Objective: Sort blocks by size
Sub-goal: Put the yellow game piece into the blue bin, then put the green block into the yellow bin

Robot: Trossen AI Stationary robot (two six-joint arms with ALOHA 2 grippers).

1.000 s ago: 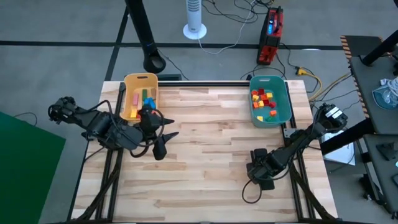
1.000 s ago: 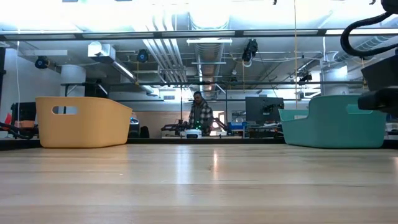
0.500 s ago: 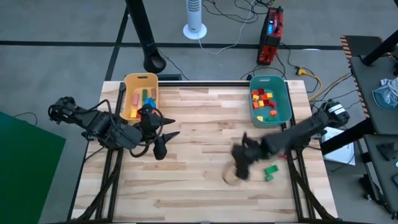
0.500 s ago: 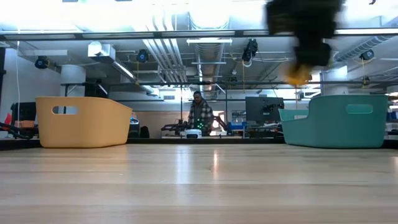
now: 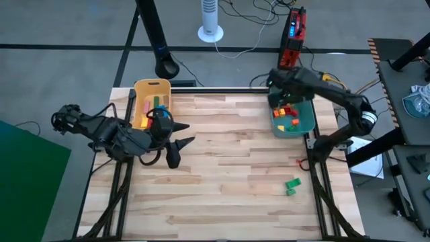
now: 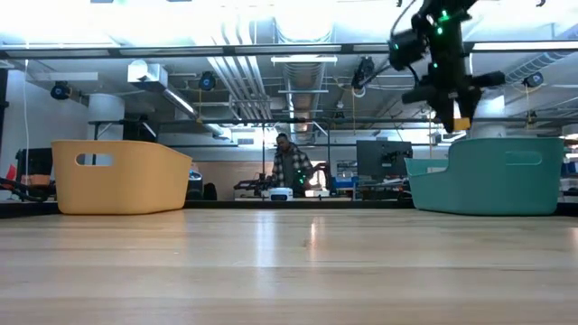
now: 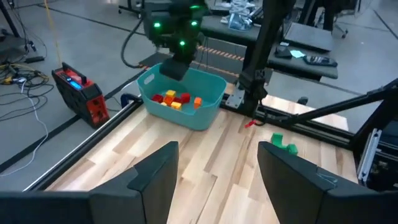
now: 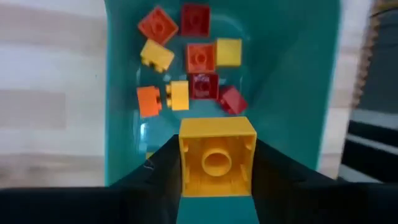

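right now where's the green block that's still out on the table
In the high view the small green toy block lies on the wooden table near its right edge, right beside another green block, toward the front and well clear of the teal plastic bin.

Two bins sit at the table's (image 5: pixel 222 168) far edge: left bin (image 5: pixel 152 101) and right bin (image 5: pixel 295 114), each holding blocks (image 8: pixel 186 68). Another block (image 5: pixel 291 185), possibly two, lies near the front right.

Yellow cube block (image 8: pixel 217 158) pinched between the right gripper (image 8: pixel 217 177) fingers, above teal bin (image 8: pixel 292 81), red, orange, yellow blocks (image 8: pixel 189 65) inside it
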